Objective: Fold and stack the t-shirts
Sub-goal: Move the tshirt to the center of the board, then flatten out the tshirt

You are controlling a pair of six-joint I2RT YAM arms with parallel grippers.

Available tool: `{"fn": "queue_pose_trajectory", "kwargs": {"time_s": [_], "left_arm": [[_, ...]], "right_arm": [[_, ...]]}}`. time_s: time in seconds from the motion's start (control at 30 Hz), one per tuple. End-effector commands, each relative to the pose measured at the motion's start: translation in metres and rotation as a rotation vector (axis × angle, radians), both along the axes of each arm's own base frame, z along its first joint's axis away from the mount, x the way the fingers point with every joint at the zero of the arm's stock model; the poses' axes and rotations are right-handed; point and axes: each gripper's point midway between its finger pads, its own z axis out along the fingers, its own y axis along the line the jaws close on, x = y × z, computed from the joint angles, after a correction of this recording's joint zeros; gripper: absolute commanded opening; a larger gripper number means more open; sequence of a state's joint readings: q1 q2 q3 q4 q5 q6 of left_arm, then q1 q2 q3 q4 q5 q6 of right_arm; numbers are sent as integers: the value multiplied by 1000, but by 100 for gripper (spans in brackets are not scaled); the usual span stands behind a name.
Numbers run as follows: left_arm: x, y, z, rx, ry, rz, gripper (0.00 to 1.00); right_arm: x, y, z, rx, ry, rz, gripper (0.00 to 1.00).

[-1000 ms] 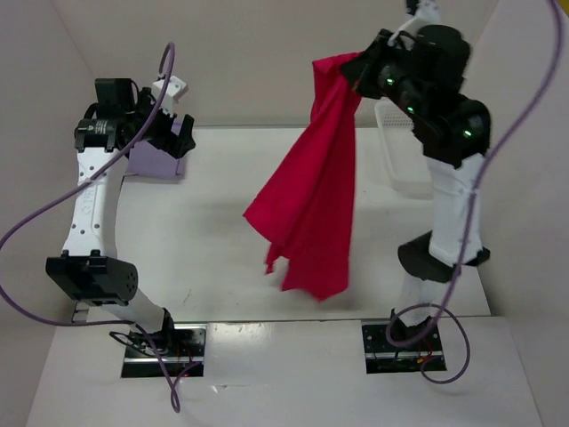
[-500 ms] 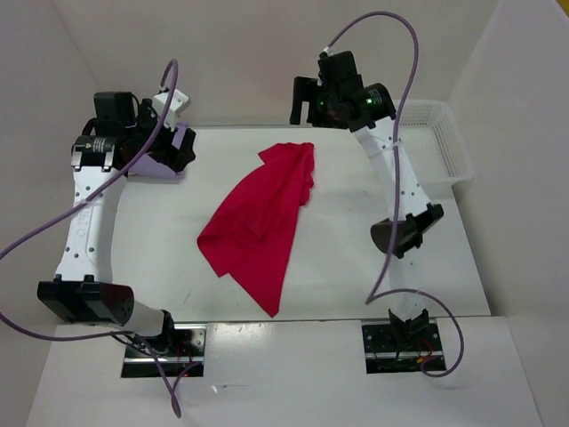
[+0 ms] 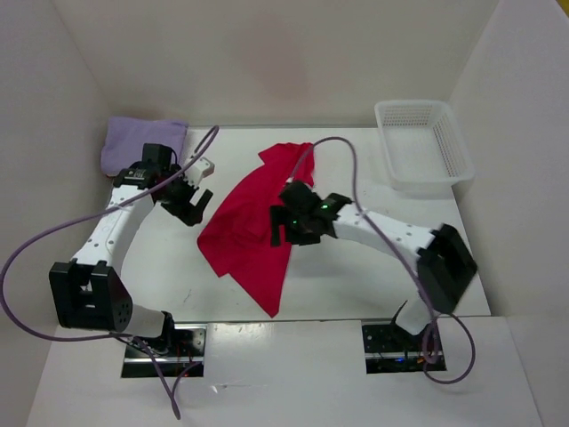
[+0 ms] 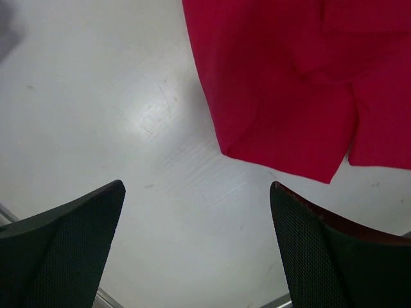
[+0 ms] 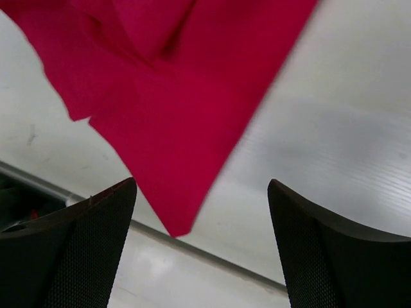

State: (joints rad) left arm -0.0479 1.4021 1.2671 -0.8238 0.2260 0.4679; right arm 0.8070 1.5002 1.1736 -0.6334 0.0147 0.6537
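A red t-shirt lies crumpled and slanted across the middle of the table, one corner pointing at the near edge. My right gripper hovers low over its right side, open and holding nothing; in the right wrist view the red t-shirt tapers to a corner between the spread fingers. My left gripper is open just left of the shirt. In the left wrist view the red t-shirt lies ahead to the right, with bare table between the fingers. A folded lavender t-shirt sits at the back left.
A white mesh basket stands at the back right corner. White walls enclose the table on three sides. The table's near edge shows just past the shirt's corner. The arms' purple cables loop over the left side and middle.
The right gripper let go of the red t-shirt, which dropped flat onto the table. The right arm then swung down over it. The left arm moved from the lavender t-shirt toward the red one.
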Motion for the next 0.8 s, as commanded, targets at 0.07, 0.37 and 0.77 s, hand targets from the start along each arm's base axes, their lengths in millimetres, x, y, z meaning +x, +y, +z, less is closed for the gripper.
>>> {"fn": "queue_pose_trajectory", "kwargs": {"time_s": [0.07,0.37,0.77], "left_arm": [[-20,5,-43,17,107,58,100],[-30,32,-34,39,61,144,100],[-30,40,-31,55,48,153,100]], "right_arm": [[52,83,23,46,-177,27,89],[92,112,-60,-288,-152,54,92],[104,98,-77,-399,-167,-16,43]]}}
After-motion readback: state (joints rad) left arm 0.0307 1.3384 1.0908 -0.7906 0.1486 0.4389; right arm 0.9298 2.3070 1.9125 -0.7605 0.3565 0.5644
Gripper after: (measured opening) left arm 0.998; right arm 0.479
